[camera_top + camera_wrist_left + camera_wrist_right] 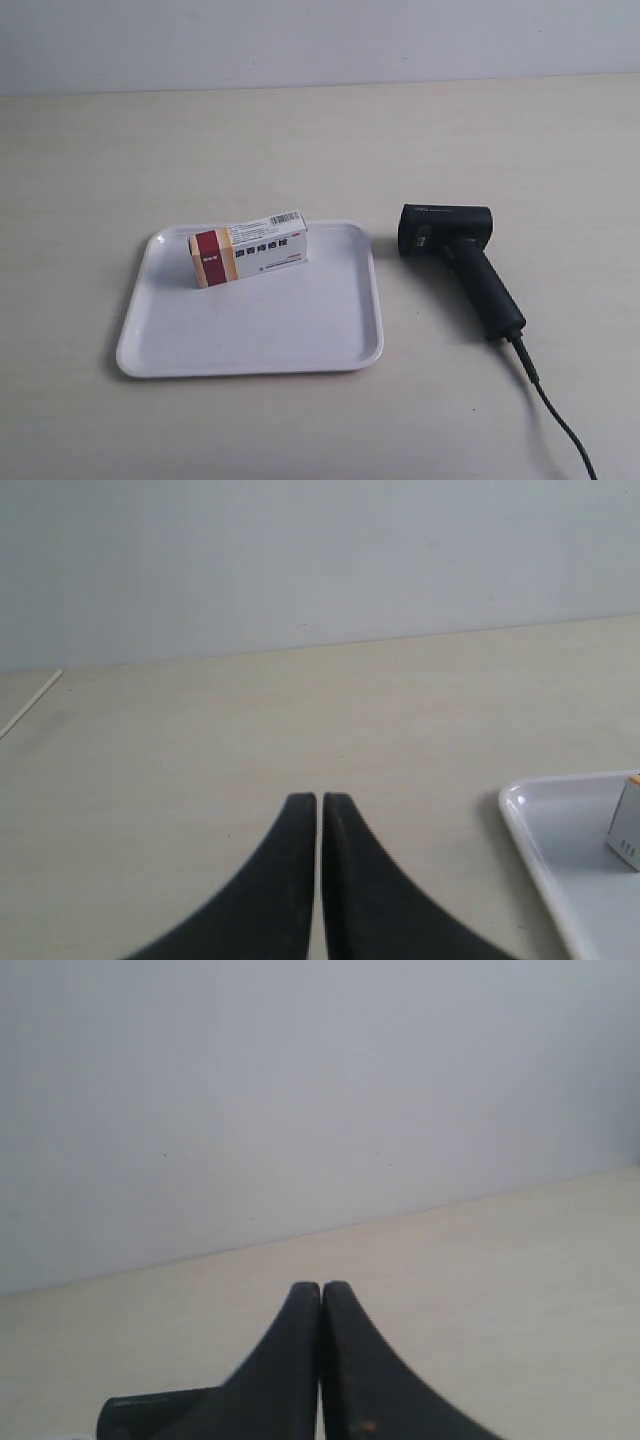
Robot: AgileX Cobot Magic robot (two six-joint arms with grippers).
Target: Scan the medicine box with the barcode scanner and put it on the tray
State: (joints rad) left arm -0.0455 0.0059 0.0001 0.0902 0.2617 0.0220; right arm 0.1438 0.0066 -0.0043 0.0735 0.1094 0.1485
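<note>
The box (248, 248) lay on the tray (250, 345), toward its 11 o'clock corner, barcode up. The scanner (460, 262) lay at the tray's 3 o'clock. Both grippers, left (320, 802) and right (320, 1288), were pressed together, empty, apparently parked.

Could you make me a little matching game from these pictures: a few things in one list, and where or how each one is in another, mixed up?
Things:
1. medicine box
2. barcode scanner
3. tray
4. left gripper

States:
A. shut, holding nothing
B. lying on the bare table, cable trailing off
C. white, flat on the table
D. resting inside the tray

Pairs: 1-D, 2-B, 3-C, 4-A
</note>
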